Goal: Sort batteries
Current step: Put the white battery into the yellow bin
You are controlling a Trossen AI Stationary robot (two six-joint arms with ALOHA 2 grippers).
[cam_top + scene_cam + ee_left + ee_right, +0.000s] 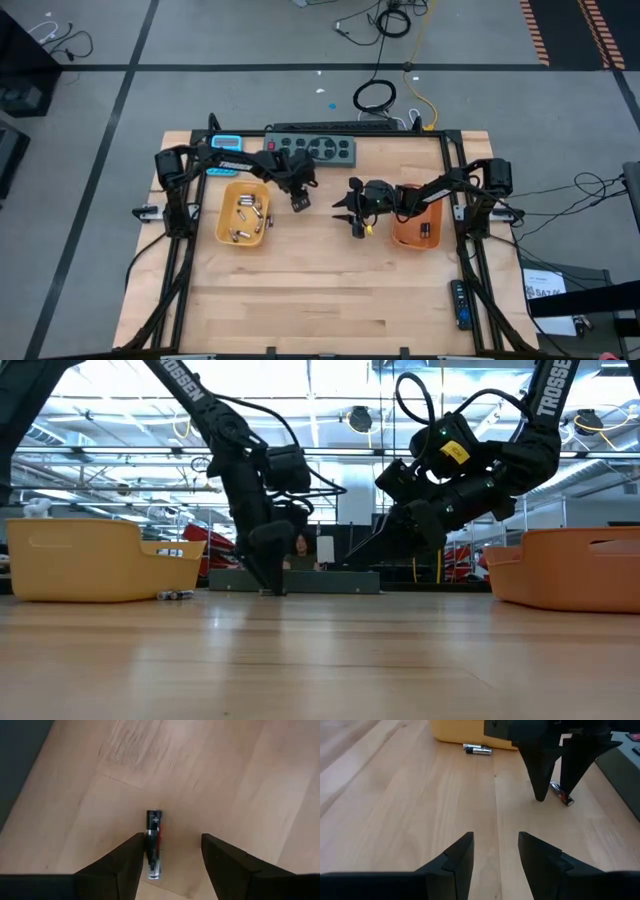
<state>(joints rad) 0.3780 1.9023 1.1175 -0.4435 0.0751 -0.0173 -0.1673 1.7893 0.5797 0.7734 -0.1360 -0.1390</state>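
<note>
A small battery [153,845] with a dark, red-marked body lies flat on the wooden table. My left gripper [170,855] is open and points down over it, one finger on each side; the battery lies close to one finger [131,862]. The right wrist view shows the same left gripper [554,790] and battery [561,793]. My right gripper [495,855] hovers open at mid-table with nothing between its fingers. The yellow tray [222,215] holds several silvery batteries [248,212]. The orange tray [405,235] holds two dark ones [425,229]. My left gripper comes at the battery from above, its fingers along the battery's length. One finger [131,862] stands right beside the battery's long side [150,847]; whether it touches, I cannot tell. The battery lies flat on the table.
Two loose batteries [479,749] lie on the table beside the yellow tray [460,732]. A grey button strip [312,147] and a blue calculator [226,143] sit at the far edge. A person [300,550] shows in the room behind. Bare wood lies toward the near edge.
</note>
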